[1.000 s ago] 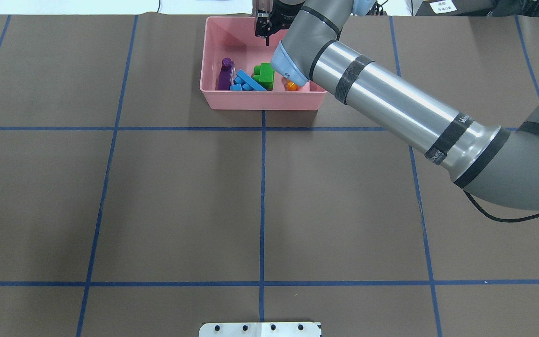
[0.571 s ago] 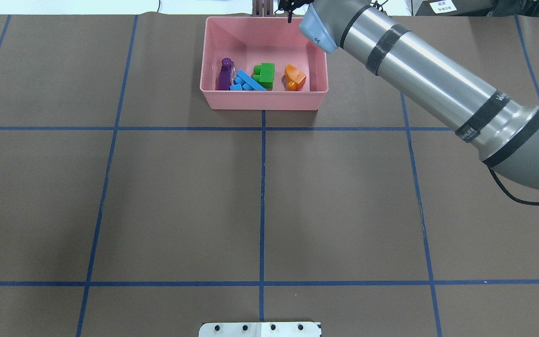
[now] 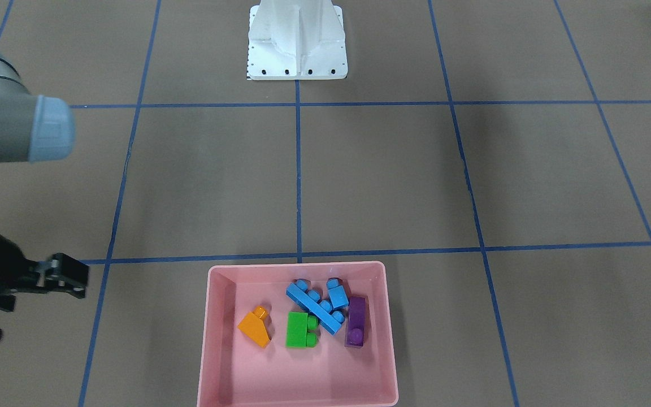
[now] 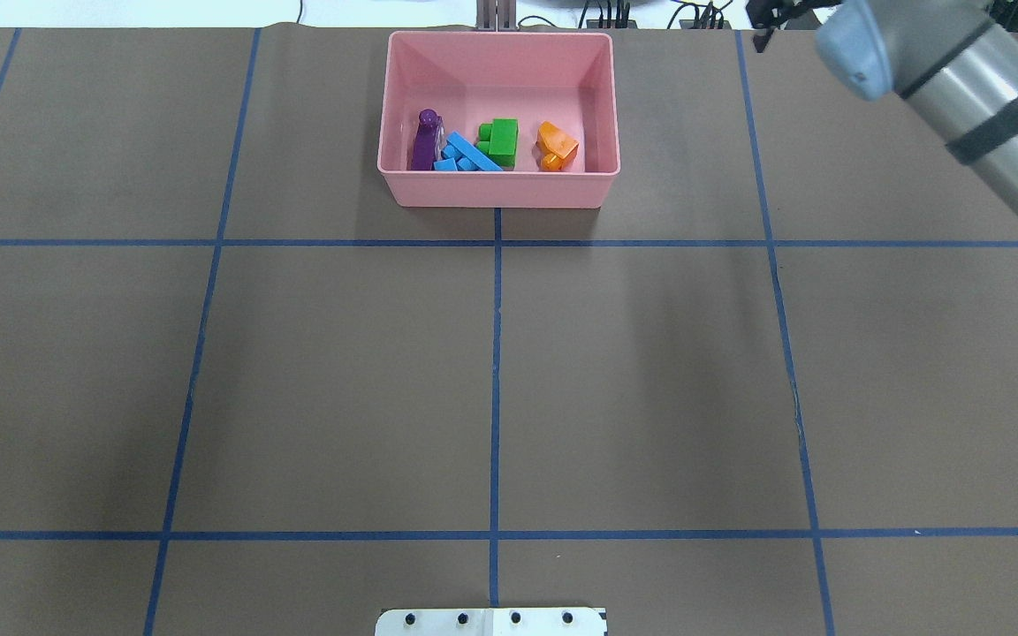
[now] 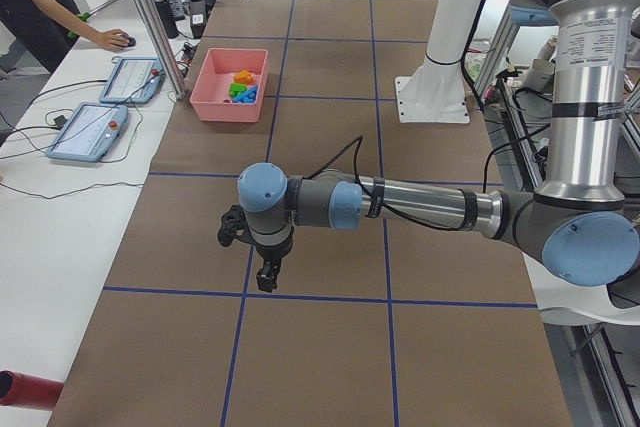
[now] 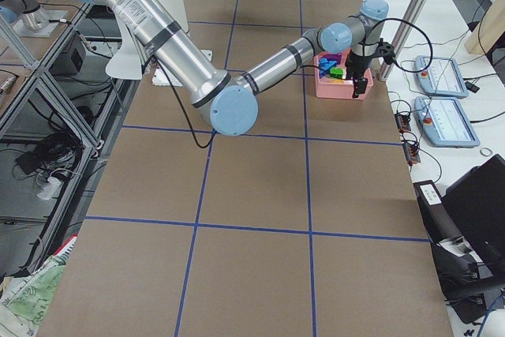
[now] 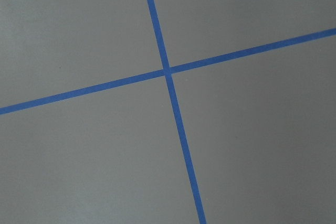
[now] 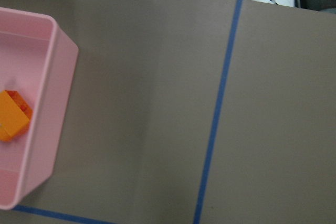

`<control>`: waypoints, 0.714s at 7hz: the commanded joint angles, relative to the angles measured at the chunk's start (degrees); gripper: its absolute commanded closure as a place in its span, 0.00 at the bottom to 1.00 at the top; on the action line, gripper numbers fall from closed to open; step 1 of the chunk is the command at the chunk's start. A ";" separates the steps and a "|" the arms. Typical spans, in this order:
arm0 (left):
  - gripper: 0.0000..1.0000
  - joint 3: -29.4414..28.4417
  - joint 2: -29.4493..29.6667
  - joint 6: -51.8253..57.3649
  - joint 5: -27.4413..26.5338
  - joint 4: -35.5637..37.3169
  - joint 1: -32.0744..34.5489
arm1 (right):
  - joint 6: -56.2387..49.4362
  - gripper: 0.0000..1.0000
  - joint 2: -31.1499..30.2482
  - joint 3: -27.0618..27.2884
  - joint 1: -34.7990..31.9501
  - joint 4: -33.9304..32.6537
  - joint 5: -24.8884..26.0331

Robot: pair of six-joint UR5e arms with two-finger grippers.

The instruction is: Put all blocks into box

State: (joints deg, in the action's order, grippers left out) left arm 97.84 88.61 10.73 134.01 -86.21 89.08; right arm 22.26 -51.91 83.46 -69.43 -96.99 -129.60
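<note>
1. The table cover (image 4: 341, 371) is brown, crossed by blue tape lines. A wide stretch of it lies between the box's near wall and the white base plate (image 3: 297, 45).
2. The right arm (image 4: 986, 97) reaches in past the box's right side, high over the table's far edge.
3. The left arm (image 5: 420, 207) stretches high over the table, well apart from the box, toward the robot's left end.
4. The box (image 4: 498, 190), a pink tray, sits at the table's far edge with its near wall on a tape line.
5. The right gripper (image 3: 71, 276) hangs well apart from the box's right wall. I cannot tell how wide it stands.
6. The left gripper (image 5: 266, 277) hangs over a tape crossing, far from the box. Its spread cannot be told.
7. The long blue block (image 3: 314, 308) lies slantwise in the box's near half.
8. The purple block (image 3: 356, 322) lies just beside it, toward the box's left wall.
9. The green block (image 3: 298, 329) sits at its other side.
10. The orange block (image 3: 255, 328) lies apart, nearer the box's right wall.
11. The small blue block (image 3: 337, 293) touches the long one.
</note>
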 commanded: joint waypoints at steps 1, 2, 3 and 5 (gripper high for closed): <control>0.00 0.16 0.07 -0.09 -0.06 -0.01 0.04 | -13.74 0.00 -18.77 11.52 -9.10 -0.57 -1.88; 0.00 0.25 -0.02 0.00 0.20 -0.01 0.04 | -20.69 0.00 -23.45 11.46 -12.36 -0.48 -1.88; 0.00 -0.01 -0.02 0.17 0.20 -0.01 0.04 | -27.46 0.00 -28.72 12.24 -15.00 -0.04 -1.88; 0.00 0.25 -0.02 0.17 0.29 0.08 0.13 | -32.36 0.00 -38.39 15.75 -18.71 0.22 -1.79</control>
State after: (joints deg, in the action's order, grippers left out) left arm 97.95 88.60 10.87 134.25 -86.21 89.15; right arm -7.16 -83.99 96.98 -85.89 -96.95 -131.50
